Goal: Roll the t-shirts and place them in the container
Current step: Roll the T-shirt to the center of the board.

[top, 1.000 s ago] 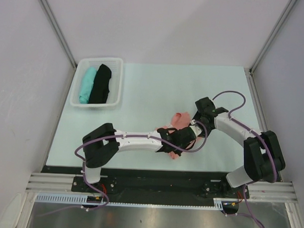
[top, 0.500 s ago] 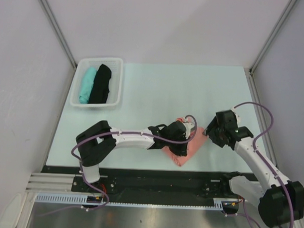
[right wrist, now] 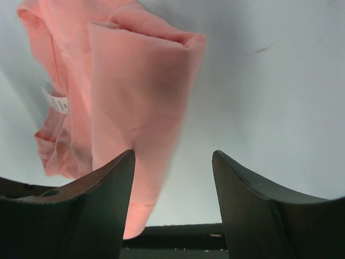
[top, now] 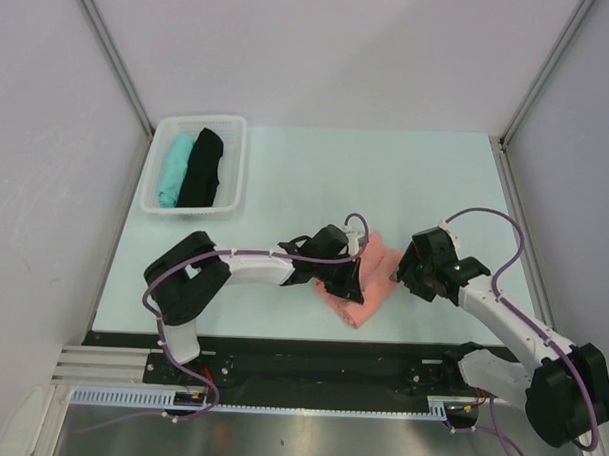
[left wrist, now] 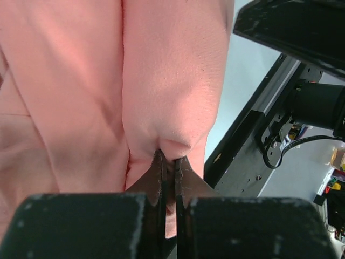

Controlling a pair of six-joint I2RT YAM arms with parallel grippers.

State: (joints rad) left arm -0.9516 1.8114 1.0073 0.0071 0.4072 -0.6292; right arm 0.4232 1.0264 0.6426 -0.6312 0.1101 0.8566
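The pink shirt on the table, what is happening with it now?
The left hand pinches a fold of the salmon-pink t-shirt, which lies bunched and partly folded on the table. The right hand stands open beside it, holding nothing. A teal t-shirt and a black t-shirt lie in the white basket at far left.

The pale green table [top: 436, 183] carries a white mesh basket [top: 204, 118] at about ten o'clock from its middle, near the far left corner. A salmon-pink t-shirt [top: 378, 276], folded into a thick band, lies on the top at about five o'clock, toward the near edge
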